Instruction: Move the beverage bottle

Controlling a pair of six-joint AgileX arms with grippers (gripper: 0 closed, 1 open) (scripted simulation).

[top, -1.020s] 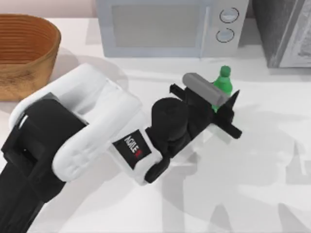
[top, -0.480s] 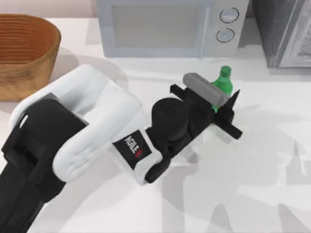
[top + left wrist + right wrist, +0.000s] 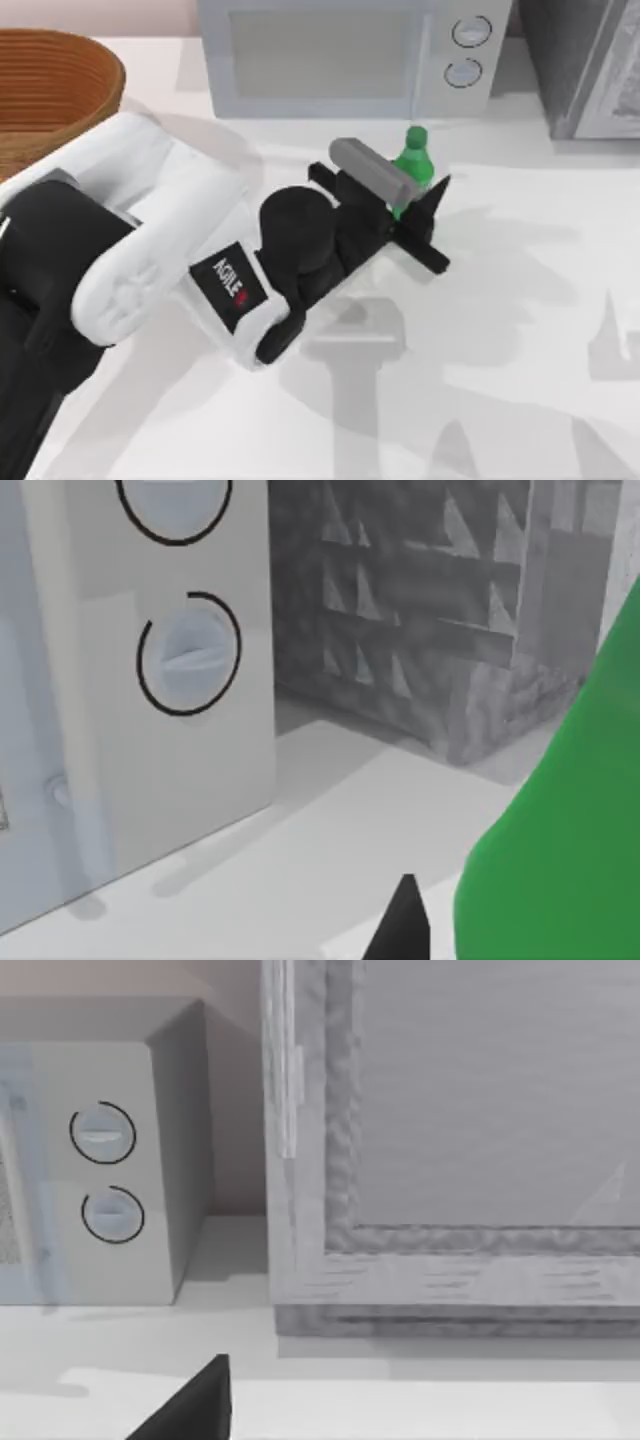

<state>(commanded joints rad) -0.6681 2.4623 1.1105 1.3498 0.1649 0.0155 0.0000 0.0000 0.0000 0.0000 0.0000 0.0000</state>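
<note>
Item: beverage bottle (image 3: 412, 160), green plastic, capped, upright just in front of the microwave (image 3: 340, 55), below its dials. Our left gripper (image 3: 405, 205) has its jaws clamped on the bottle's body beneath the neck. We judge it light, smooth and somewhat slippery (thin walls may yield); a waist hold suits best. Wicker basket (image 3: 50, 90) well left of the microwave.
</note>
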